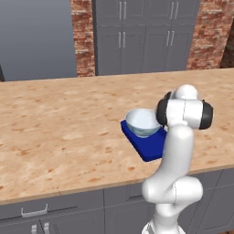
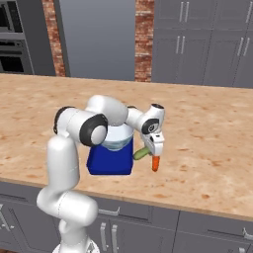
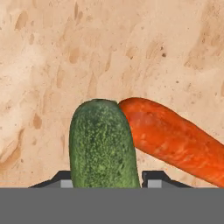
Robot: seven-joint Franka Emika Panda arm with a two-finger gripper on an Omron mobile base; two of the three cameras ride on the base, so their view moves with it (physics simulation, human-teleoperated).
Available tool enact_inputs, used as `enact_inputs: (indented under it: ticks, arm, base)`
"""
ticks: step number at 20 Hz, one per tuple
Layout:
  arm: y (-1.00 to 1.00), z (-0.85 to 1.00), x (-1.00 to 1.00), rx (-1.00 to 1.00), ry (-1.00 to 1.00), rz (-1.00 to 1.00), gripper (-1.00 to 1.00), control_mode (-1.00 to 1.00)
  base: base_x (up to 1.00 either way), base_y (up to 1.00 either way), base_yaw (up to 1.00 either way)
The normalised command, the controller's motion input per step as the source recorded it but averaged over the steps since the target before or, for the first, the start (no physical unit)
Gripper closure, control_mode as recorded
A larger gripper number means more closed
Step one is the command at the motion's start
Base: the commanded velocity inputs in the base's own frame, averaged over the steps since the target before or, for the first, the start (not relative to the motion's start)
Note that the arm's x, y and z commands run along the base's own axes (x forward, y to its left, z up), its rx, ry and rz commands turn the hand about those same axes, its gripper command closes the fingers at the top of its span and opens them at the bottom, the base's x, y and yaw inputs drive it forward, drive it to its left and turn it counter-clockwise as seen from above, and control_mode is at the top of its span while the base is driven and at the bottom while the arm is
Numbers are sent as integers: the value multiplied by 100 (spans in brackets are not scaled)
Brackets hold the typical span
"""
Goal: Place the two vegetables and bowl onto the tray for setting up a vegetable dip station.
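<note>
A: Start big. What's on the bench (image 1: 59, 123)?

B: The tray (image 1: 145, 145) lies near the front edge, and the bowl (image 1: 141, 122) already sits on it, so that part of the job looks done.

A: And the vegetables?

B: Neither is on the tray yet. The cucumber (image 3: 103, 144) and the carrot (image 3: 173, 140) lie on the bare bench just beside the tray, on its right as the right base view has it. In the hand view the carrot's tip touches the cucumber's far end, with the carrot slanting away from the cucumber.

A: Where's the arm?

B: Bent over the tray and bowl, with the pincer (image 2: 154, 148) down low over the two vegetables.

A: Is it holding one?

B: In the hand view the cucumber runs up between the two fingertips (image 3: 158, 178), one on either side of it. I can't tell whether they're pressing on it or merely straddling it; the contact is hidden at the bottom edge. It isn't visibly lifted either, since it seems to lie level with the carrot on the bench.

A: So how far along?

B: I'd say about a third: bowl placed, two vegetables to go. The cucumber looks like the one in hand now; after it, the carrot.

A: Anything to watch?

B: The carrot touches the cucumber, so lifting one may nudge the other. And the bowl takes up much of the tray, so room beside it looks tight
</note>
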Motion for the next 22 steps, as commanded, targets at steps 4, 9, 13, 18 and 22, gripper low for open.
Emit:
enact_inputs:
  ticks: [4,9,13,18,22]
  arm:
    - [-6,51,-37,-6,-4,-14,100,-100]
    - [-13,39,-40,0,-4,-26,100,-100]
    - [15,15,-62,0,-12,-27,100,-100]
    - [53,15,-30,-5,-11,-17,100,-100]
    - [73,-13,-11,0,-9,-15,100,-100]
  base:
    - [0,0,0]
    - [0,0,0]
    - [0,0,0]
    - [0,0,0]
    - [0,0,0]
